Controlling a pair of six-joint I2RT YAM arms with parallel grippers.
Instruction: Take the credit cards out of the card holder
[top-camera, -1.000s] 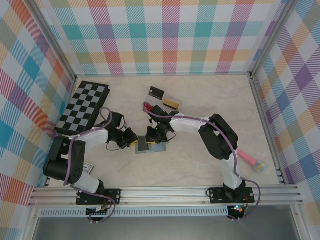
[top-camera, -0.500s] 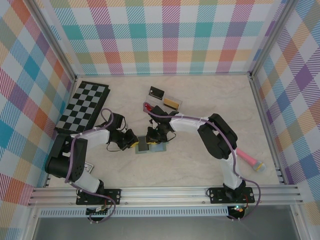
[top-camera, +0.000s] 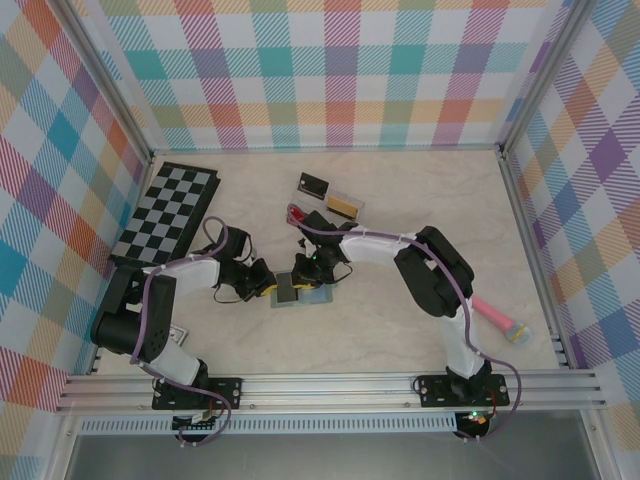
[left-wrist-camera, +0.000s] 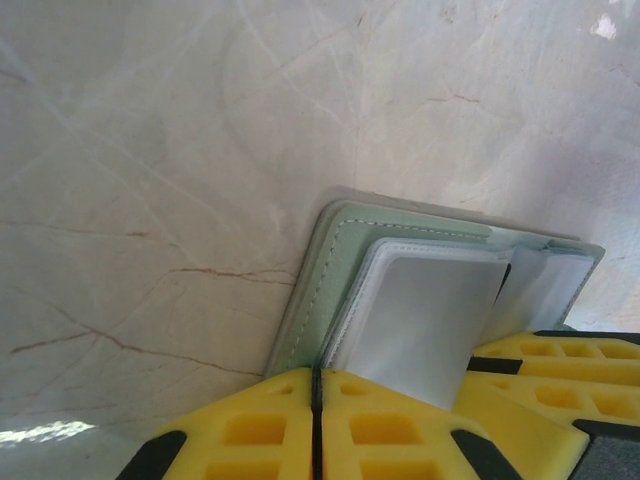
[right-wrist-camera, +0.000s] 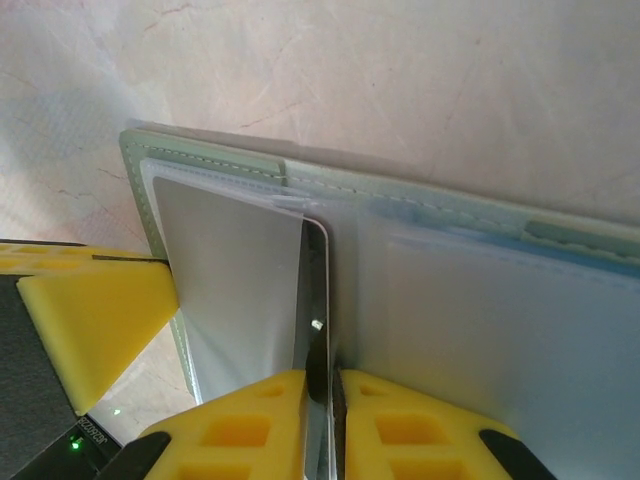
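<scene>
– Holder location?
– Open, centre of worktop. Left pincer closed at left edge. Right pincer part open around card, partly in slot.
– Remaining?
– Draw card clear; check other slots. Judged early.

Small, flat grey-green folding card holder lies open on the table, near the middle and slightly toward the near edge. Pale blue lining and clear plastic sleeves face up. One thin, round-cornered card, pale grey on its visible face, stands tilted at the fold. The right gripper is part open around its edge. Whether it is clear of its sleeve cannot be determined.
</scene>
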